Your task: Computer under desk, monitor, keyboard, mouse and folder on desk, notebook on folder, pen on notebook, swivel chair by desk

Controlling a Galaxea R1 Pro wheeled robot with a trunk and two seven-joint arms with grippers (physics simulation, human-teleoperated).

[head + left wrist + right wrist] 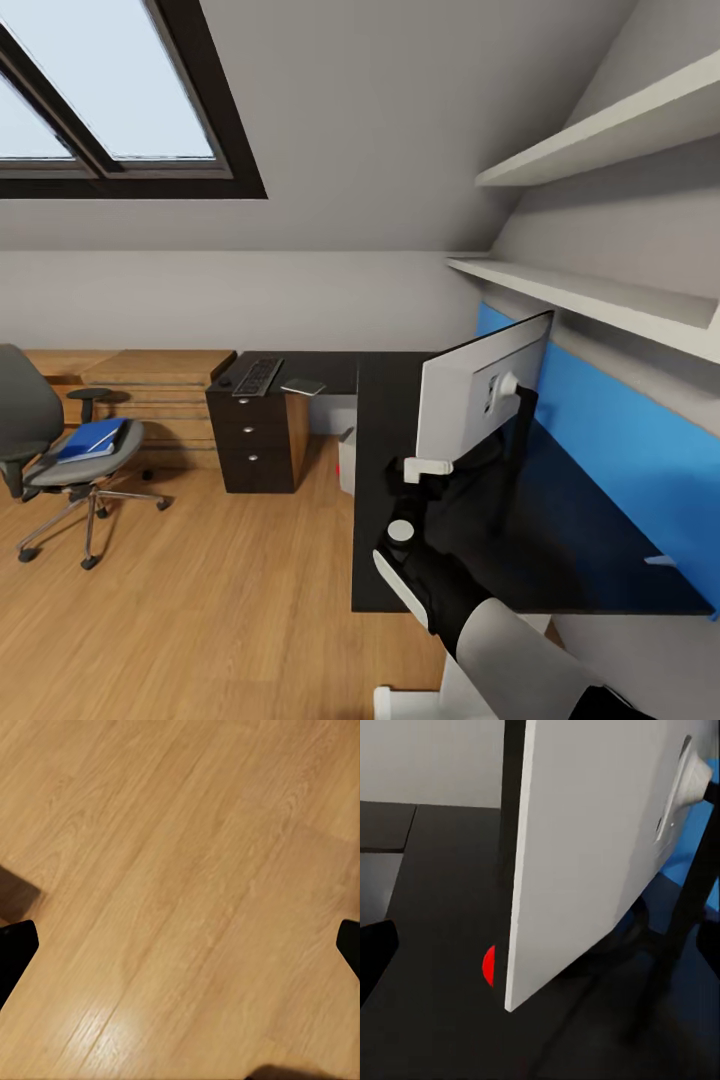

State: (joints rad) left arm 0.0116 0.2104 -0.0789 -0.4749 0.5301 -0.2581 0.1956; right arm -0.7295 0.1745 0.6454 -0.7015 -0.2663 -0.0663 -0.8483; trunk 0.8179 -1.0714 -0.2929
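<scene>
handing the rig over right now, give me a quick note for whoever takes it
Right gripper is at the monitor's lower corner; whether it grips cannot be told. Left gripper is open over bare floor.
Monitor stands on the desk, its back toward the camera. Keyboard and notebook lie on the desk's far wing. Folder lies on the swivel chair, which stands away from the desk. Computer is under the desk.
Left: folder, the stack, chair. Mouse and pen can't be made out.
</scene>
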